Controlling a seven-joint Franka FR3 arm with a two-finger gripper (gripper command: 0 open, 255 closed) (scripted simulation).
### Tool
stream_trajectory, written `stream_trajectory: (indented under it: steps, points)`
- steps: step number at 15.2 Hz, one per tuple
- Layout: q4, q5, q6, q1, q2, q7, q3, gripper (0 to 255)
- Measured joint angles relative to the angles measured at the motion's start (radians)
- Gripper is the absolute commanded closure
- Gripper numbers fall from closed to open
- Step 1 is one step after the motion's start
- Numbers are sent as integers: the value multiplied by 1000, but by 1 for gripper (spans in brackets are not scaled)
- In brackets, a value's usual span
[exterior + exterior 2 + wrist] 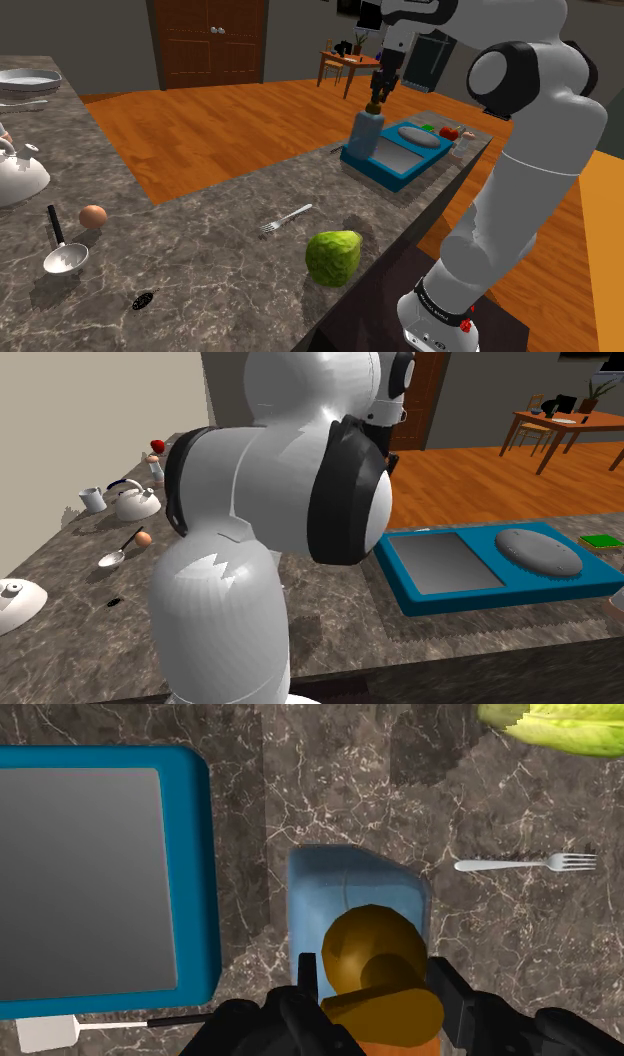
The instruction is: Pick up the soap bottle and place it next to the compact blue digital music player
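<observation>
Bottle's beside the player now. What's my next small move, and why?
Probably ease straight down until the base rests, before opening the fingers. The gripper clasps the soap bottle by its brown pump, upright above the counter close beside the blue music player; I cannot tell whether its base touches yet.

My black gripper (378, 989) clasps the amber pump top (375, 954) of a pale blue soap bottle (350, 894), seen from above over a dark marbled worktop (330, 784). Just beside the bottle lies a blue music player (90, 874) with a grey screen, a white spatula (45, 1032) near its corner. On the bottle's other side lie a silver fork (525, 862) and, farther off, a green leafy vegetable (555, 726).
</observation>
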Motion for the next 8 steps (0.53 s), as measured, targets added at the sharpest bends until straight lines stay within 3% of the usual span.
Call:
stream_trajectory:
  steps: [8]
  points:
    - [-65,-26,11,-94,-48,-174,-78,255]
